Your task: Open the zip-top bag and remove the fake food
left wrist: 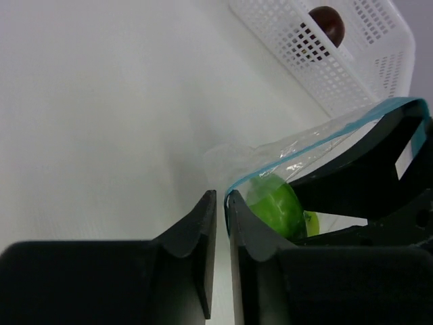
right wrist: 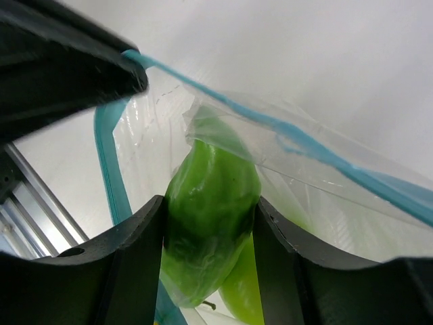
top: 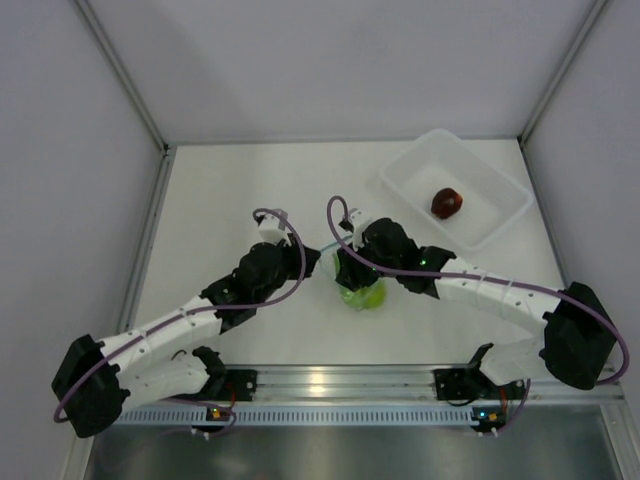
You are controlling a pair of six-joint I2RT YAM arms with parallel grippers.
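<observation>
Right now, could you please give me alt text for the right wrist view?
The right gripper clamps an elongated green fake fruit between its black fingers, inside the open clear zip-top bag. The bag's teal zipper strip arches overhead, and a lighter green fruit shows just below.

Zip-top bag [left wrist: 284, 152]: thin clear plastic film, crinkled, glossy where light catches it, with a teal plastic zipper strip along the edge. Green fake food [right wrist: 210, 223]: smooth glossy plastic with soft ridges. Dark red fake food [left wrist: 327, 24], upper right of left wrist view: glossy plastic with a bright highlight on top. Tray [left wrist: 338, 74]: white plastic, walls perforated in a fine grid, low sheen. Desk [top: 230, 190]: white, smooth, mostly matt. Left end effector [left wrist: 220, 203] and right end effector [right wrist: 210, 206]: black plastic, matt, smooth. Arm shells [top: 165, 335]: white plastic, black joints. Rail [top: 330, 382], bottom of top view: bare metal, shiny, ribbed.
</observation>
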